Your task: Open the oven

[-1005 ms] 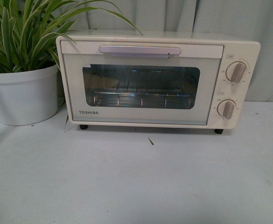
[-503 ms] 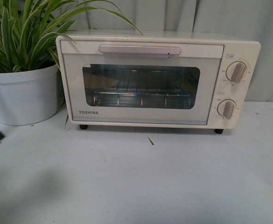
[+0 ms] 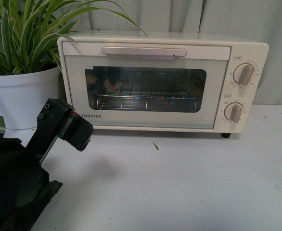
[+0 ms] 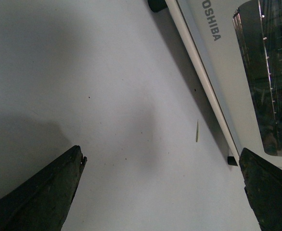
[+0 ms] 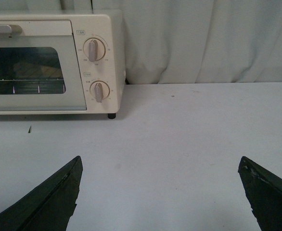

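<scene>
A cream-white boxy Toshiba toaster oven (image 3: 160, 120) stands toward the back of the pale grey table (image 3: 189, 187), in front of a grey pleated curtain (image 3: 237, 19). Its glass-windowed door (image 3: 146, 89) lies flush with the front, closed, and the long pale bar handle (image 3: 144, 51) runs along the door's upper edge. Behind the glass a metal wire rack (image 3: 146, 102) sits level. A round upper knob (image 3: 245, 74) and a round lower knob (image 3: 235, 112) are stacked on the panel at the oven's right end. Small black feet (image 3: 226, 135) hold the oven off the table.

Just beside the oven's left side stands a round white pot (image 3: 23, 98) of long striped green leaves (image 3: 25, 33), a few of which arch over the oven's top corner. A thin greenish sliver (image 3: 155, 145) lies on the table just in front of the oven.

The black left arm (image 3: 16, 183) reaches up from the lower left of the front view, and its dark end sits near the oven's lower left corner. Whether it touches the oven cannot be told. The left gripper (image 4: 161, 159) is spread wide and holds nothing, above the table close to the oven's lower front edge. The right gripper (image 5: 160, 163) is also spread wide and empty. It hangs over bare table, with the oven's knob end ahead of it and well apart.
</scene>
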`<state>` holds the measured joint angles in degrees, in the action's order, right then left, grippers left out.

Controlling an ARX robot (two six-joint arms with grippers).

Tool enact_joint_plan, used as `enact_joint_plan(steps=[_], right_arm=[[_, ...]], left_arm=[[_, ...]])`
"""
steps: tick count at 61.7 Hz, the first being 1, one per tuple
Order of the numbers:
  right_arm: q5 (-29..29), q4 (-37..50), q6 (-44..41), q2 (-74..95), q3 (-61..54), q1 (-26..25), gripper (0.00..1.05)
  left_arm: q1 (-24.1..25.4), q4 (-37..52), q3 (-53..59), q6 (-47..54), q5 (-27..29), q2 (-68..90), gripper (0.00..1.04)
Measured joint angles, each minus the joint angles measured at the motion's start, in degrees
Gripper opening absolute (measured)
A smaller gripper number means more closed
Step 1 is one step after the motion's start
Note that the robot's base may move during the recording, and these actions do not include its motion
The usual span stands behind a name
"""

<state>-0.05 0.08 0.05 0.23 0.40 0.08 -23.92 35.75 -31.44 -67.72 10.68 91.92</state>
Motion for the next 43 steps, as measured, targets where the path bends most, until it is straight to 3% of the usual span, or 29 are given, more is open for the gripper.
enact_joint_plan(steps=[21,29,37,43], right_arm=[[0.0,0.0,0.0,0.0,0.0,0.0,0.95],[-14.6,5.2,2.8,3.8,0.3,-2.9,0.95],[-11.4,11.5,3.4,15.7,3.7,0.8,0.95],[-4.4,16.8,3.3,32.9,13.2,8.5,0.95]], left_arm=[[0.4,-0.4,-2.3,-3.1,1.0,2.7,0.98],[0.1,-2.0,-2.9,-3.1,1.2,2.7,0.98],[-0.1,-3.4,-3.4,-3.1,1.2,2.7,0.98],[-0.2,-3.9,-3.5,-3.1,1.3,2.6,0.98]])
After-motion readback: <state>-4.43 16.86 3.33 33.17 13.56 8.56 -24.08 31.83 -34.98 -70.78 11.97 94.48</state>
